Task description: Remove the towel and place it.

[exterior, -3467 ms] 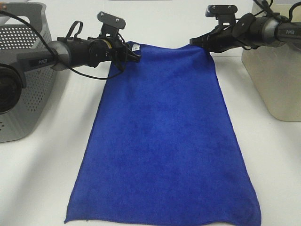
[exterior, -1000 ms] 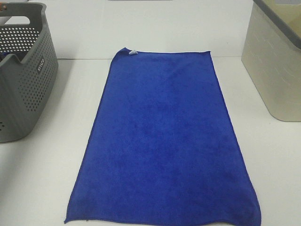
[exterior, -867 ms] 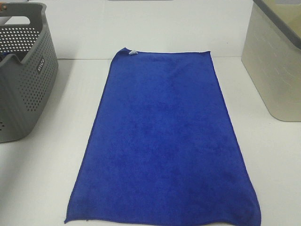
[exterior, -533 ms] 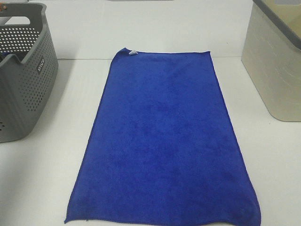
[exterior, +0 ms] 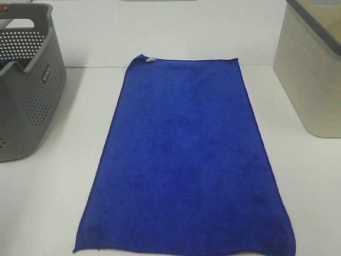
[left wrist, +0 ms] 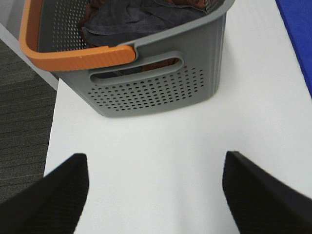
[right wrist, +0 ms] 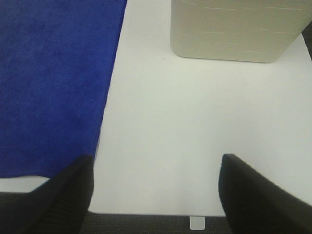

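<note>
The royal-blue towel (exterior: 184,154) lies spread flat down the middle of the white table, its small white tag (exterior: 151,59) at the far left corner. Neither arm shows in the high view. In the left wrist view my left gripper (left wrist: 156,195) hangs open over bare table in front of the grey basket (left wrist: 146,87), with only a strip of the towel (left wrist: 297,34) at the picture's edge. My right gripper (right wrist: 156,192) is open too, above bare table between the towel (right wrist: 53,83) and the beige bin (right wrist: 234,29). Nothing is held.
The grey perforated basket (exterior: 26,90) with an orange handle (left wrist: 73,56) stands at the left and holds dark cloths (left wrist: 131,19). A beige bin (exterior: 311,80) stands at the right. The table's near edge (right wrist: 146,214) shows in the right wrist view.
Both arms, which were at the towel's far corners some seconds ago, have withdrawn from the high view. Over the last second nothing has visibly moved.
</note>
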Tool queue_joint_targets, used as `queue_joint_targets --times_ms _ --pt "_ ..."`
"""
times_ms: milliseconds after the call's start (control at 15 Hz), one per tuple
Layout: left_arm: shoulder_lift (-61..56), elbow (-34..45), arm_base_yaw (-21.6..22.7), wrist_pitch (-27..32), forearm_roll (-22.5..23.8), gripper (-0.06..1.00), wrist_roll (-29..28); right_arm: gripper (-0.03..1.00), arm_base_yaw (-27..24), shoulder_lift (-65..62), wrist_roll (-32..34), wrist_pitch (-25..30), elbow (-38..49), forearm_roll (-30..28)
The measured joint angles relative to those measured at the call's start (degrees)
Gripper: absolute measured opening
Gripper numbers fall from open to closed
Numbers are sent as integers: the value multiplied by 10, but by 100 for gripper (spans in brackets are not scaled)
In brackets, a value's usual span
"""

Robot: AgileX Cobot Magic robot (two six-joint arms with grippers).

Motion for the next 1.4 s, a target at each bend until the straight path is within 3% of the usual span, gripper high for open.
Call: queue_joint_targets --times_ms 400,467,533,800,1067,1400 --pt "-183 34 0 9 -34 72 -15 71 0 -124 -9 10 44 -1" --pt "-201 28 0 31 -40 72 -21 71 0 -124 -10 25 53 -1" --pt "-222 25 0 119 -44 72 -25 71 0 -124 -15 37 75 -1" --pt "-250 36 0 117 -44 72 -30 71 0 -124 -31 30 77 -1" --pt "-250 36 0 117 -44 72 -40 71 0 -124 -33 -19 99 7" --pt "-250 36 0 117 -44 72 -44 71 0 -124 -33 -23 99 11"
